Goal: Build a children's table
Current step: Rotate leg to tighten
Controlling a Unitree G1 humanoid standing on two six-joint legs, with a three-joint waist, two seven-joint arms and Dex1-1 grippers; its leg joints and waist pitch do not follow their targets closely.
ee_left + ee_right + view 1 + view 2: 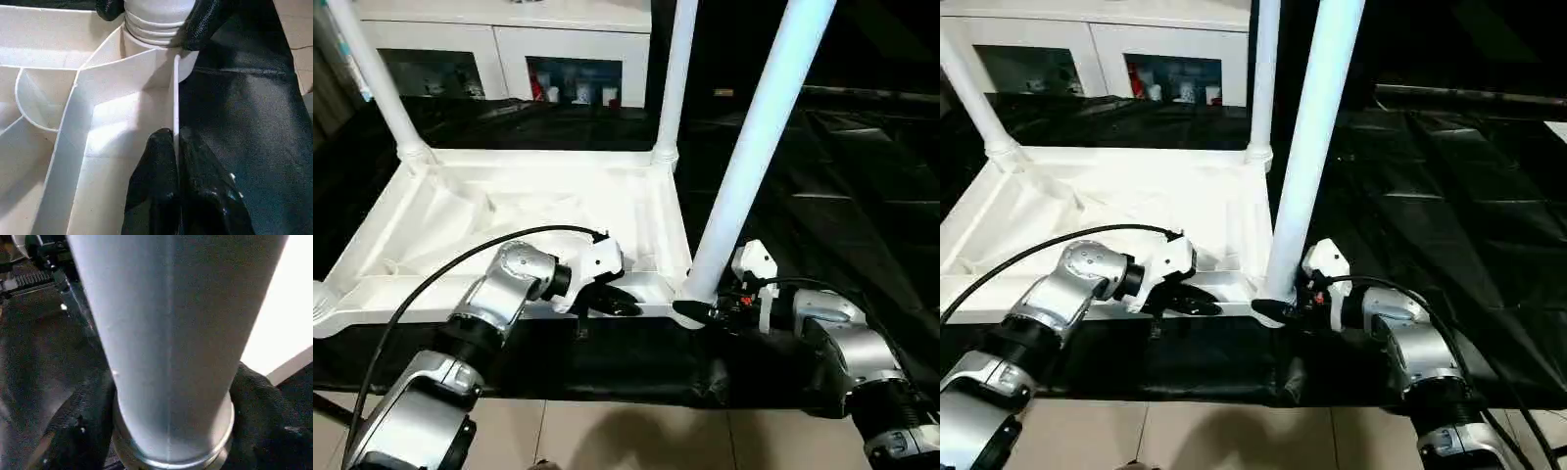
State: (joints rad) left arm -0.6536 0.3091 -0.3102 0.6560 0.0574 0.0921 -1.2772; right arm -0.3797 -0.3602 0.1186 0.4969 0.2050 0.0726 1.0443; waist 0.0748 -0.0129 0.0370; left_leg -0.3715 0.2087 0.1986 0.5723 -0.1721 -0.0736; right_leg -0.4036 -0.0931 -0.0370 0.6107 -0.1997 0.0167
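The children's table lies upside down on the black cloth, its ribbed white tabletop (509, 211) facing up. Two white legs stand in the far corners, one on the left (382, 83) and one on the right (675, 78). A third leg (754, 137) stands in the near right corner socket, leaning slightly to the right. My right gripper (695, 308) grips this leg's base (171, 333), with a black finger on each side of it. At the near rim, my left gripper (612, 299) is shut on the thin rim wall (174, 98), just left of that corner.
The black-cloth work table (842, 196) stretches away to the right and behind. Its front edge runs just under my forearms, with tiled floor (607, 431) below. A white cabinet (509, 49) with glass doors stands at the back. A black cable (431, 284) arcs over my left arm.
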